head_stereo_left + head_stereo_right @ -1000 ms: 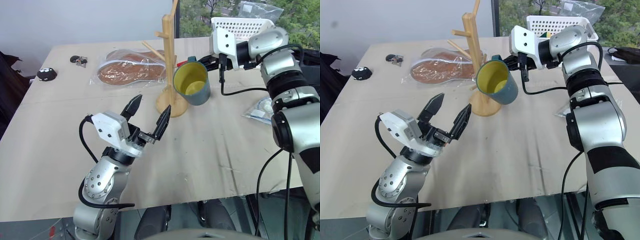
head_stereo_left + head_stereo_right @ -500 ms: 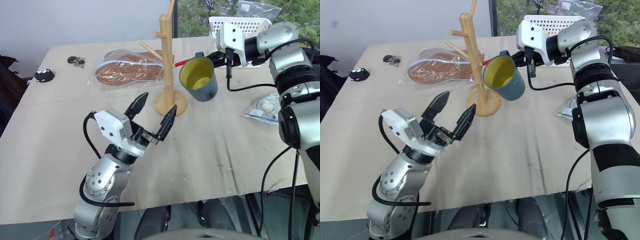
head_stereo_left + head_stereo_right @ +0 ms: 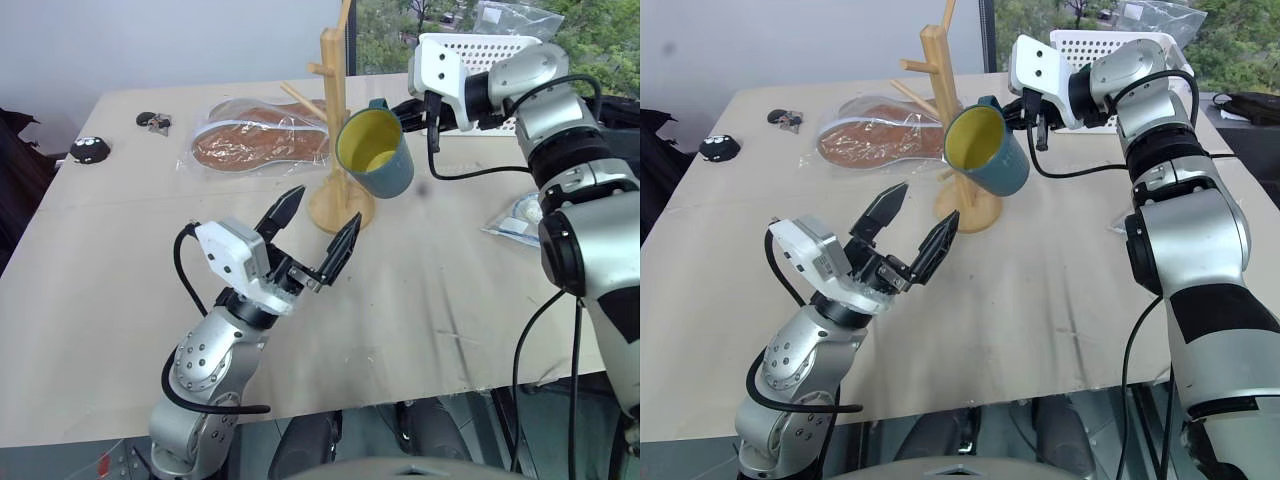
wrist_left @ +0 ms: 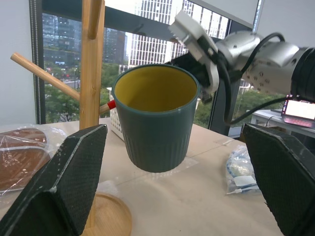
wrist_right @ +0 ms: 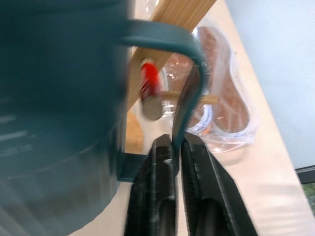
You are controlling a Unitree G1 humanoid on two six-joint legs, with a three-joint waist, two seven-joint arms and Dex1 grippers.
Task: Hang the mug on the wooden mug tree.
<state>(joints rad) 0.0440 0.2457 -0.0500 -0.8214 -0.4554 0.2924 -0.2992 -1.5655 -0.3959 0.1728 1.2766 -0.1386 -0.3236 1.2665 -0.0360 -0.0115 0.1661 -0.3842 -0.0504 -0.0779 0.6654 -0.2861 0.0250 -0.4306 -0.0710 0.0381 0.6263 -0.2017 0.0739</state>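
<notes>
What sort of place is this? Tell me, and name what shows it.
Probably a high-floor office or lab: a plain table set up for testing, big windows facing city towers, and a laptop on a desk behind.

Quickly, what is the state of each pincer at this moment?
Left pincer: open, holding nothing.
Right pincer: shut on the mug, gripping its handle beside the wooden mug tree.

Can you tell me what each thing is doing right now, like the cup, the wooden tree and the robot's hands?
Mug: in the air beside the post, tipped, mouth facing the robot, handle pinched by the right fingers.
Mug tree: upright on the table, pegs bare; a red-tipped peg sits by the handle loop.
Right gripper: shut on the mug handle.
Left gripper: open, holding nothing, raised over the table.
Bagged brown thing: lying flat.
Basket: on the table's far side.
</notes>
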